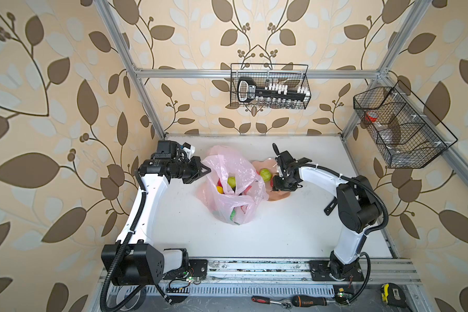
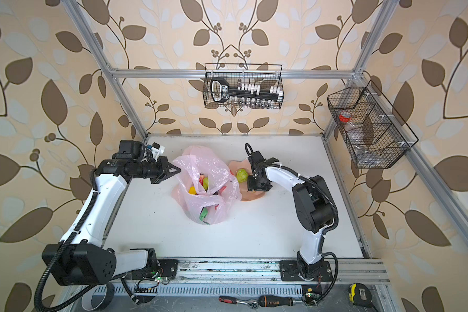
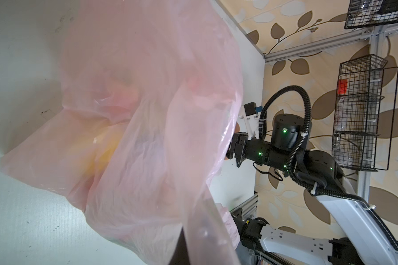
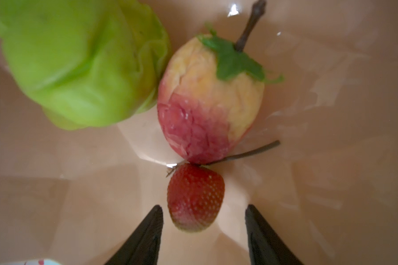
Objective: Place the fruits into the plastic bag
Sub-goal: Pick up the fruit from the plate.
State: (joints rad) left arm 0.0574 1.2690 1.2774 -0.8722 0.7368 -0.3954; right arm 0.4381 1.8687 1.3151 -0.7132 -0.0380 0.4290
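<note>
Straddling the strawberry (image 4: 195,199) unclenched, right gripper (image 4: 203,211) — several fruits bagged; left gripper (image 1: 200,170) pinches plastic bag (image 1: 237,205) — three remain.

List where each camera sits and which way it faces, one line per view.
Top views: high over the front rail, looking down at the table; both arms show.
Left wrist: on the left arm, close against the plastic bag, facing across to the right arm beyond; its own gripper is not clearly seen.
Right wrist: just above the dish, looking down between its parted fingertips at the strawberry.
Shared: the green fruit also shows in both top views.
</note>
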